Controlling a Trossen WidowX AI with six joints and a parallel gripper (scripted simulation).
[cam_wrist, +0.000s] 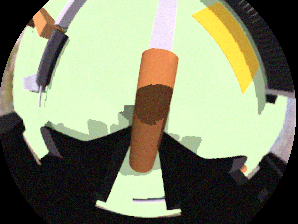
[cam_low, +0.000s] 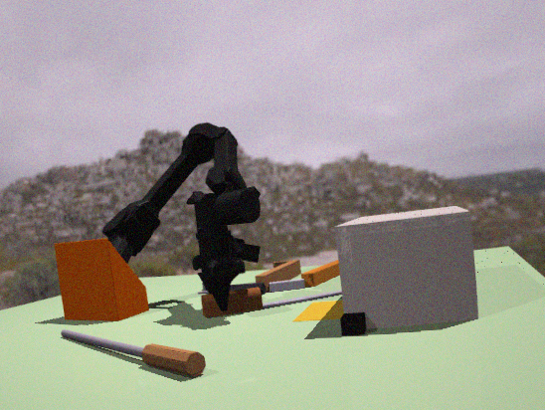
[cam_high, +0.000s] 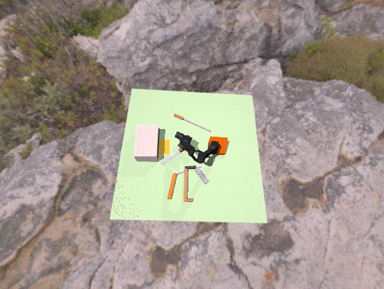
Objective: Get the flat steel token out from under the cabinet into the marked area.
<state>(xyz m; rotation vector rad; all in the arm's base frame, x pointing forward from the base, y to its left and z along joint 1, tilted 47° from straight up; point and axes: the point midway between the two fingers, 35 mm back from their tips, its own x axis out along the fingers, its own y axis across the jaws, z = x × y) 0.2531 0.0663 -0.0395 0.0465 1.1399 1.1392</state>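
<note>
The white cabinet (cam_high: 146, 141) (cam_low: 408, 269) stands at the far end from the arm's base; its dark front shows at the right of the wrist view (cam_wrist: 280, 55). The yellow marked area (cam_high: 167, 146) (cam_low: 318, 310) (cam_wrist: 231, 42) lies before it. I cannot make out the token in any view. My gripper (cam_high: 181, 149) (cam_low: 225, 307) (cam_wrist: 147, 131) is shut on the brown handle (cam_low: 249, 300) (cam_wrist: 160, 67) of a tool, low over the table. The tool's thin grey shaft (cam_high: 171, 157) (cam_low: 298, 301) (cam_wrist: 163, 25) points toward the cabinet side, beside the marked area.
Another rod tool with a brown handle (cam_high: 179, 116) (cam_low: 171, 359) lies off to one side. On the other side lie an orange-handled tool (cam_high: 172, 186) (cam_low: 322, 274), a brown hooked bar (cam_high: 186, 184) and a black-handled grey piece (cam_high: 202, 175). The arm's orange base (cam_high: 222, 141) (cam_low: 85, 281) is opposite the cabinet.
</note>
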